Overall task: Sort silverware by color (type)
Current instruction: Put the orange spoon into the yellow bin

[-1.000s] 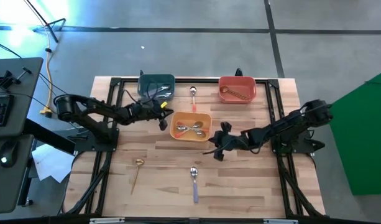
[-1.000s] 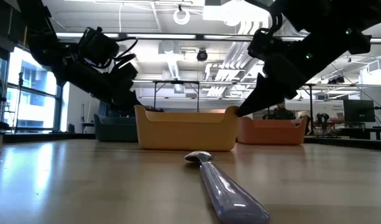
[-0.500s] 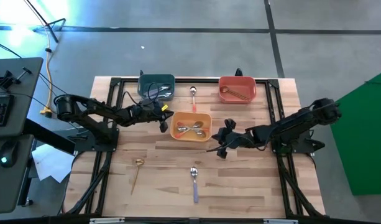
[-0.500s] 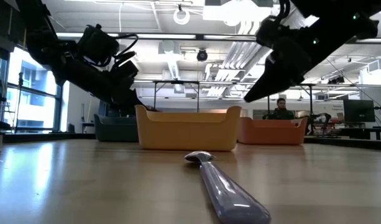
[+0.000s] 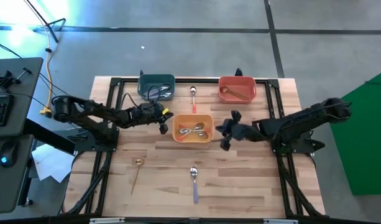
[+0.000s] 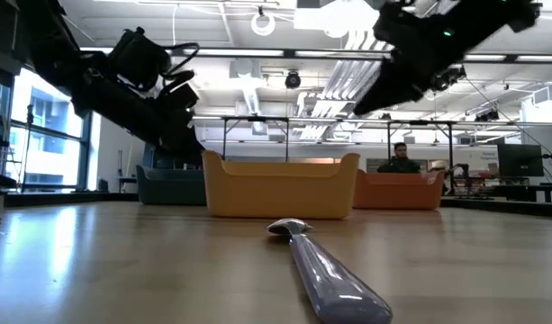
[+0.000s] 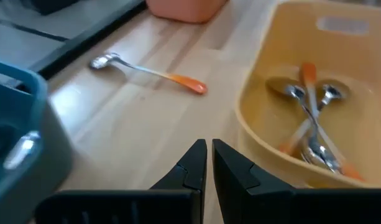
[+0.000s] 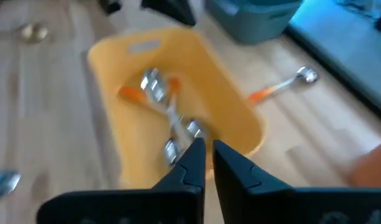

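Observation:
An orange bin (image 5: 191, 127) near the table's middle holds several orange-handled spoons (image 7: 311, 134). One more orange-handled spoon (image 5: 193, 96) lies on the table between the teal bin (image 5: 156, 87) and the red bin (image 5: 237, 89). A lavender-handled spoon (image 5: 194, 180) and a thin gold spoon (image 5: 137, 171) lie toward the near edge. My left gripper (image 5: 163, 124) is shut and low, at the orange bin's left wall (image 7: 252, 118). My right gripper (image 5: 222, 134) is shut and hangs in the air just right of that bin. My left gripper (image 7: 209, 144) stands with shut fingers beside the orange bin's left wall (image 6: 208, 175), coming level from the table's left. Whether the fingertips touch the wall, I cannot tell.
The teal bin holds silver spoons, and the red bin holds gold spoons (image 5: 234, 93). Black frame rails (image 5: 115, 124) run along both sides of the table. Bare wood lies between the orange bin and the near edge around the lavender spoon (image 6: 325, 274).
My right gripper has risen and drawn back toward the table's right and far side, away from the bin's near right corner, staying shut. The orange bin has slid a little toward the table's right.

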